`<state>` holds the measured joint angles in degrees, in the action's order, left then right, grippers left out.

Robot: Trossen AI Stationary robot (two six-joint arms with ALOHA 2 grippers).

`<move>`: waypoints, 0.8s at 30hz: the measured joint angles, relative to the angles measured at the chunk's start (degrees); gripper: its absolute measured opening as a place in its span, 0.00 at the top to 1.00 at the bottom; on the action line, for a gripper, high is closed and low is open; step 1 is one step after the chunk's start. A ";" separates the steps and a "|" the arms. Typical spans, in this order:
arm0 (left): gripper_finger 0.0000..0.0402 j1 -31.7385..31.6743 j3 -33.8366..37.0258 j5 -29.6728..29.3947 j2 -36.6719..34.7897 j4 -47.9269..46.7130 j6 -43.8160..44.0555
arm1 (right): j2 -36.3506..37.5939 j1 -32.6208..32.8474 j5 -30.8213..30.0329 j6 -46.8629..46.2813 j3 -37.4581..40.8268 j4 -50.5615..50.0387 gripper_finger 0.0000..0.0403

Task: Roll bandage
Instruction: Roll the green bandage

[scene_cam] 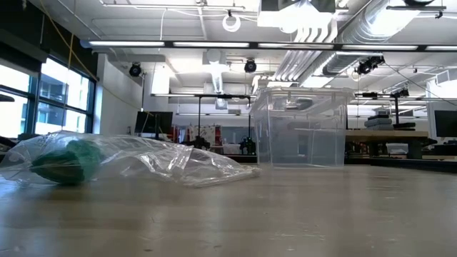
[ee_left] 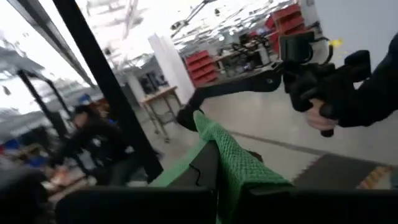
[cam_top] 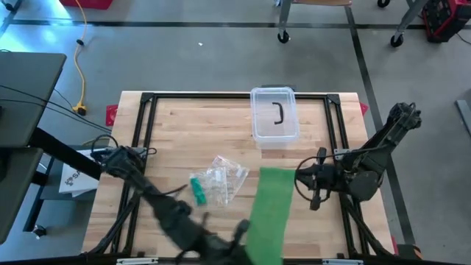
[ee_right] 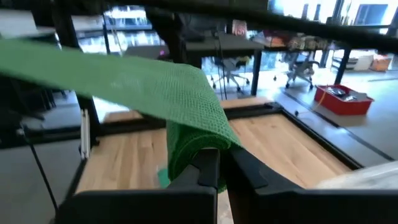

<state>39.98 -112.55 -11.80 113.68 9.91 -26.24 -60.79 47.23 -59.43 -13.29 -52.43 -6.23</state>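
One green bandage (cam_top: 268,213) hung stretched above the table (cam_top: 184,125), its long axis running from the left gripper (cam_top: 243,230) at the near edge away toward the right gripper (cam_top: 300,177); each clamped shut on one end, so neither was nearer. One clear bin (cam_top: 274,114) stood beyond, and one plastic bag (cam_top: 221,179) (a green roll inside) lay just left.

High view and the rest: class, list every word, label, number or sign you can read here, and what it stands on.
None can be read in full.
White sheet under the table's left edge: dark print, too blurred to read.
Plastic bag, clear container, green bandage: no text visible.
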 joint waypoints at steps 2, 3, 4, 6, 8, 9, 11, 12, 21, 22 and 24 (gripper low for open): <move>1.00 -2.19 0.00 2.54 2.42 2.51 3.31 | 1.25 -0.18 0.03 2.60 2.61 5.87 1.00; 1.00 -3.31 0.00 3.17 3.66 3.95 4.90 | 1.66 -0.43 0.05 3.86 3.60 8.62 1.00; 1.00 -4.44 0.00 3.65 4.75 4.96 6.27 | 1.94 -0.66 0.46 5.14 4.34 11.24 1.00; 1.00 -6.39 0.00 3.83 6.64 5.61 8.47 | 2.08 -1.13 2.25 7.49 5.30 15.29 1.00; 1.00 -8.28 0.00 3.83 8.26 5.46 11.34 | 2.00 -1.46 3.80 9.05 5.37 17.00 1.00; 1.00 -9.02 0.00 3.83 8.90 4.63 13.01 | 2.00 -1.52 4.08 9.31 5.29 17.08 1.00; 1.00 -10.17 0.00 3.79 9.89 1.86 15.97 | 1.98 -1.49 4.37 9.63 5.14 16.90 1.00; 1.00 -10.51 0.00 3.79 10.30 -0.36 17.03 | 1.98 -1.49 4.39 9.78 5.12 16.91 1.00; 1.00 -10.26 0.00 3.83 13.90 -18.98 18.24 | 1.96 -1.45 4.60 10.40 5.06 16.98 1.00; 1.00 -10.13 0.00 3.87 14.25 -20.54 18.67 | 1.96 -1.45 4.67 10.40 5.05 17.09 1.00; 1.00 -9.82 0.02 3.99 14.53 -23.06 18.74 | 1.94 -1.45 4.99 10.28 5.05 17.24 1.00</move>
<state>30.17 -112.53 -7.81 128.20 -13.15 -7.49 -58.85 45.78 -54.44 -3.01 -47.37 11.00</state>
